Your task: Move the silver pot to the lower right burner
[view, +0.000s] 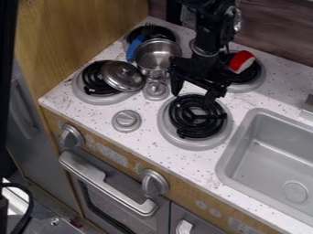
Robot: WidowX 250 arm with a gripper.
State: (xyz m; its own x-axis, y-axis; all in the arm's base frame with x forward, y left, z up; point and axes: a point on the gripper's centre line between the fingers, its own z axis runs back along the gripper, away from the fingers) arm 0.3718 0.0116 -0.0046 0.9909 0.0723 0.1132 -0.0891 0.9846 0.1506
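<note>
The black two-finger gripper (192, 98), fingers wide apart, should squarely straddle one wall of the round silver metal pot (156, 54).

You can see a round metal lid (123, 75) lying over the right part of the lower left burner (83, 87). Behind it, you have a utensil with a blue handle (132, 50) and black tines (149, 29) at the upper left burner (173, 36). A red and white object (241, 61) lies on the upper right burner (252, 83). On your speckled white counter (143, 145), one round gray knob (126, 120) sits near the front edge, another (156, 90) just beside the lid. To your right is the gray sink (269, 146); below the counter, the oven handle (110, 185) slants between two front knobs (71, 136).
</note>
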